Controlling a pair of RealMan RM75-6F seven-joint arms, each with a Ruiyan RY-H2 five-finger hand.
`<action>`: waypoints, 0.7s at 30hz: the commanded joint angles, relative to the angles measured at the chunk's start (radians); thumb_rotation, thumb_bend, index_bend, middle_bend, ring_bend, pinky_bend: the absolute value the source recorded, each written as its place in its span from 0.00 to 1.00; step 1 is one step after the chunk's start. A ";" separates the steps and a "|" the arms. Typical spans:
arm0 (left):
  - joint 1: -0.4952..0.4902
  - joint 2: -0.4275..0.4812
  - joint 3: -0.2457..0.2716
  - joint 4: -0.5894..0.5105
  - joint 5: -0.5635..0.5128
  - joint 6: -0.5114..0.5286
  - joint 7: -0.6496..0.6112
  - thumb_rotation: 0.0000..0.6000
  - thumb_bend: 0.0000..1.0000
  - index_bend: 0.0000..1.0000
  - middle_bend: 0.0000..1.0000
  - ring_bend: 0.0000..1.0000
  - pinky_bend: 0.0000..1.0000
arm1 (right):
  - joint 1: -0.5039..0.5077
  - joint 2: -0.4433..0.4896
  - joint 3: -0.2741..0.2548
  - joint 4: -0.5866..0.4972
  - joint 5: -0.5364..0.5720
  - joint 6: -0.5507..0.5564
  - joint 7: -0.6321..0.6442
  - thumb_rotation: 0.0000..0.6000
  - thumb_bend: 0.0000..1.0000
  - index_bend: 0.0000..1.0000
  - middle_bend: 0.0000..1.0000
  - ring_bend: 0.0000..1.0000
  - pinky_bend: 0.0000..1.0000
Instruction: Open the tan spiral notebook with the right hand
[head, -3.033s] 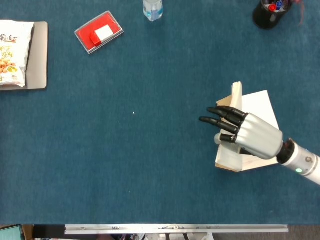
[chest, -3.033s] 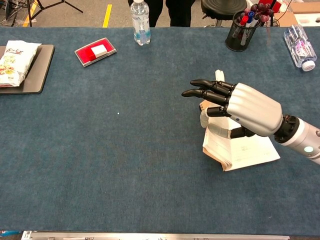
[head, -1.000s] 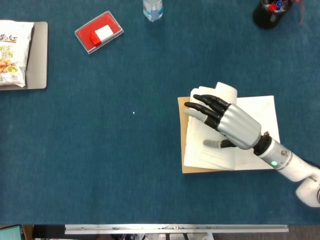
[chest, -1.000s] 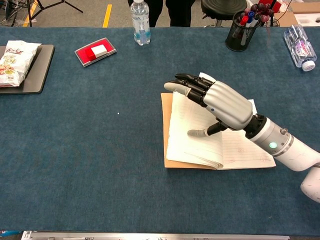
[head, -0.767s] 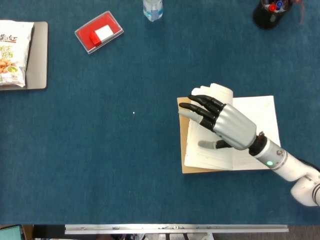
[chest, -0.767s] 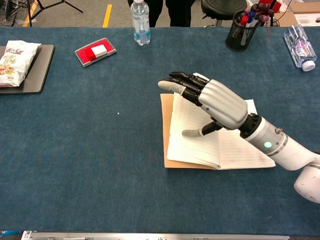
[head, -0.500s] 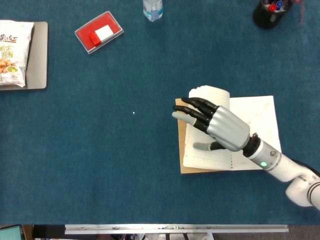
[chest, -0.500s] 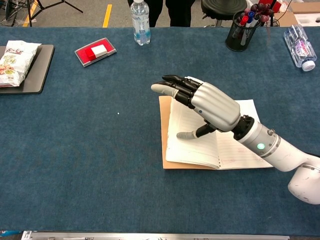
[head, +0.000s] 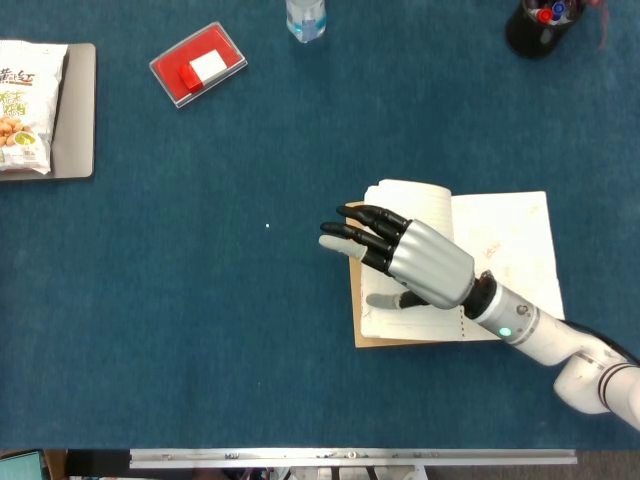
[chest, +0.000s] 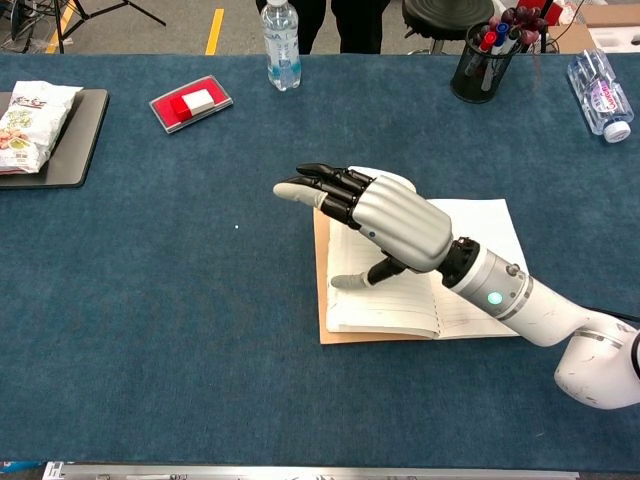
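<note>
Right arm and hand: appearance

The right hand (chest: 385, 225) had a smooth silver-grey shell over the back, black fingers (chest: 335, 183) with pale grey tips. A black wrist ring joined a glossy white forearm (chest: 520, 305) bearing one small green light.

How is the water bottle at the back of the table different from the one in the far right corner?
The clear plastic water bottle at the back stands upright; the clear plastic water bottle in the right corner lies on its side. The standing one has a blue label, while the lying one has a pale pinkish label. Both are clear with white caps.
</note>
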 joint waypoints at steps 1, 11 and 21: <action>0.000 -0.001 0.000 0.001 0.001 0.001 0.000 1.00 0.04 0.38 0.35 0.19 0.37 | 0.002 -0.004 -0.001 -0.003 0.004 -0.015 0.000 1.00 0.00 0.04 0.12 0.01 0.17; 0.003 0.004 -0.002 -0.004 0.000 0.005 -0.006 1.00 0.04 0.38 0.35 0.19 0.37 | 0.006 -0.034 -0.019 0.028 -0.001 -0.053 0.009 1.00 0.00 0.04 0.12 0.01 0.17; 0.010 0.013 -0.004 -0.013 -0.002 0.017 -0.010 1.00 0.04 0.38 0.35 0.19 0.37 | 0.010 -0.055 -0.045 0.060 -0.016 -0.068 0.030 1.00 0.00 0.04 0.12 0.01 0.17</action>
